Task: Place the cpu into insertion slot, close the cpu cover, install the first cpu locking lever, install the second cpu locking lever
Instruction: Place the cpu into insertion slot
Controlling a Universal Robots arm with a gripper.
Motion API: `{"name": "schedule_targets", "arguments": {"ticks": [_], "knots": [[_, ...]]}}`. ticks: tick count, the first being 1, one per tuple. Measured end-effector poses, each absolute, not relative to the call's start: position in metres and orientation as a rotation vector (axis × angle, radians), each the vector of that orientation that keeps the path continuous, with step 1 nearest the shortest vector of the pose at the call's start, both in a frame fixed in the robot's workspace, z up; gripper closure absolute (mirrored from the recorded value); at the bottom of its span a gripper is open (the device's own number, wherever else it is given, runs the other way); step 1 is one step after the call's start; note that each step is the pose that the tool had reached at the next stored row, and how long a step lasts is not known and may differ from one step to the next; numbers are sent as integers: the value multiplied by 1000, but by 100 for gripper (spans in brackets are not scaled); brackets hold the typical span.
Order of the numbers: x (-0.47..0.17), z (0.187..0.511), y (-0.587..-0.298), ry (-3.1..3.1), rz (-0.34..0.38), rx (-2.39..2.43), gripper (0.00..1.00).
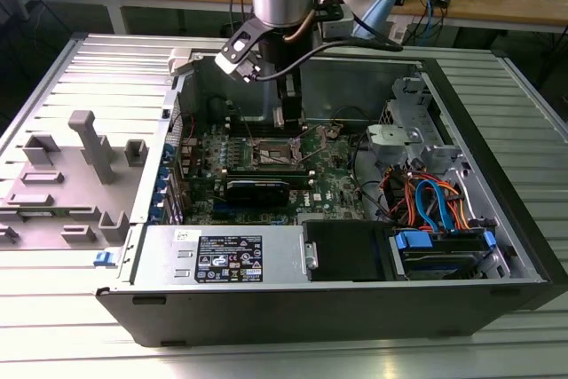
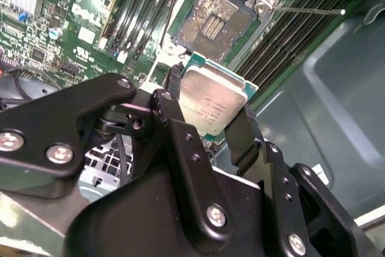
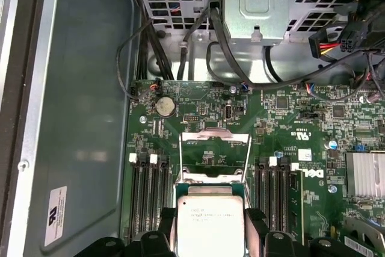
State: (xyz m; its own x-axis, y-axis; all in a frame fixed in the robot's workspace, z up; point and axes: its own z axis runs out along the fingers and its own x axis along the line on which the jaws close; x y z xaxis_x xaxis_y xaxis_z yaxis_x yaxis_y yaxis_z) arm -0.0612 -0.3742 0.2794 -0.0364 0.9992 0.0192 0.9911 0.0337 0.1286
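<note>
My gripper [image 2: 212, 105] is shut on the cpu [image 2: 207, 97], a flat square chip with a silver-grey top, its black fingers [image 2: 173, 88] pressing two opposite edges. The chip hangs a little above the board, beside the insertion slot [image 2: 213, 19], whose brownish-gold centre lies bare. In the first wrist view the cpu [image 3: 209, 221] covers most of the socket, and the cpu cover [image 3: 215, 137] stands swung open just beyond it. A thin locking lever [image 2: 313, 10] sticks out free beside the socket. In the exterior view the gripper [image 1: 286, 117] hovers inside the open computer case over the insertion slot [image 1: 277, 155].
Long black memory slots [image 3: 147, 191] flank the socket on both sides. A black panel and a power supply [image 1: 226, 259] lie toward the case's near wall. Drive cage [image 1: 399, 135] and coloured cables [image 1: 435, 201] fill the exterior view's right. A grey fixture [image 1: 84, 166] stands outside.
</note>
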Motion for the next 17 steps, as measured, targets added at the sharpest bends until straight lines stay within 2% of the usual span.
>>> {"name": "schedule_targets", "arguments": {"ticks": [17], "knots": [[-61,275,-374,2202,164,2126,46]]}}
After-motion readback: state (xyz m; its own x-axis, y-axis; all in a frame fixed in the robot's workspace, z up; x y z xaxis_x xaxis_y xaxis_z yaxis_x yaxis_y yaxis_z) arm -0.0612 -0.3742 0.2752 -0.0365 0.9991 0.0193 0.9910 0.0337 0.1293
